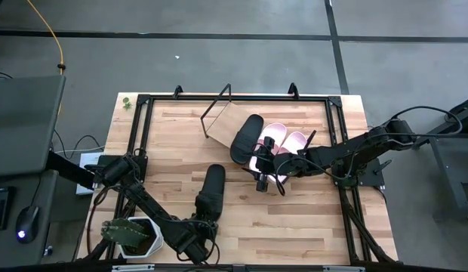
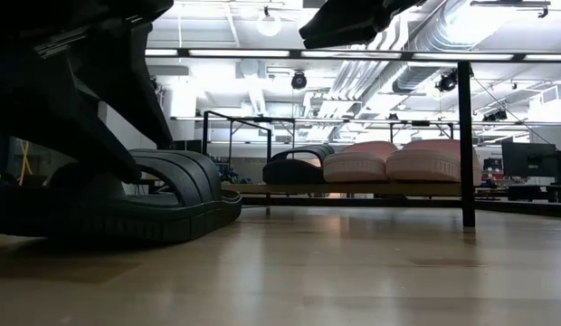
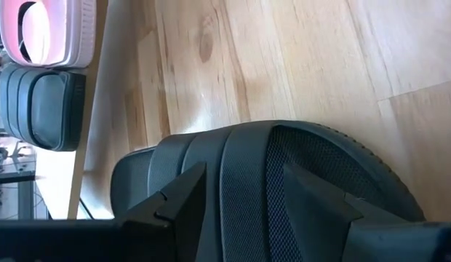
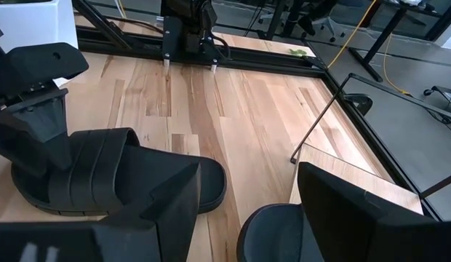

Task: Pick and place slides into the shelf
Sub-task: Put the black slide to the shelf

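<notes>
One black slide (image 1: 213,189) lies sole-down on the tabletop near the middle, heel toward the far edge. My left gripper (image 1: 206,223) is open over its toe half (image 3: 320,167), coming from the near side. The shelf (image 1: 223,125) stands at the far centre. A second black slide (image 1: 247,138) and two pink slides (image 1: 275,137) rest side by side on its board (image 2: 353,188). My right gripper (image 1: 270,183) is open and empty, raised just near of the pink slides. In the right wrist view it looks across at the black slide on the table (image 4: 124,167). My left gripper (image 3: 244,178) stands open over the black slide's strap, fingers (image 3: 185,193) slanting down from the near side. The slide lies flat on the table. Whether the fingertips touch it, I cannot tell.
A black metal frame (image 1: 140,136) runs around the tabletop. A white pot with a green plant (image 1: 132,234) sits at the near left corner. Bare wood lies between the table slide and the shelf and along the right side (image 1: 317,219).
</notes>
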{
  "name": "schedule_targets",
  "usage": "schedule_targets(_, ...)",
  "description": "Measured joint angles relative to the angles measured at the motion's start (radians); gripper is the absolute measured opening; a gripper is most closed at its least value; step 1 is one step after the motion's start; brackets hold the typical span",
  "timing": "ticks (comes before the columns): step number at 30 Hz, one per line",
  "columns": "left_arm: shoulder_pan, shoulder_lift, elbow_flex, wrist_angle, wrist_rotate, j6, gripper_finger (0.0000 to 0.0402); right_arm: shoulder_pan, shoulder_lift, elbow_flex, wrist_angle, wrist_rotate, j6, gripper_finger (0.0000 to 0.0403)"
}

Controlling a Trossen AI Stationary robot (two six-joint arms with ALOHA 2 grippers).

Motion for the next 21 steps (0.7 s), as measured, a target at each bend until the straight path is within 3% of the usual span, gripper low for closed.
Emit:
schedule_targets(12, 0.031, 0.000, -0.026, 0.013, 0.029, 0.001, 0.0166, 0.000, 0.000, 0.000, 0.000, 0.000, 0.000, 0.0222)
schedule_targets(21, 0.034, -0.002, -0.068, 0.012, -0.078, -0.030, 0.0166, 0.000, 0.000, 0.000, -0.007, 0.000, 0.000, 0.0222)
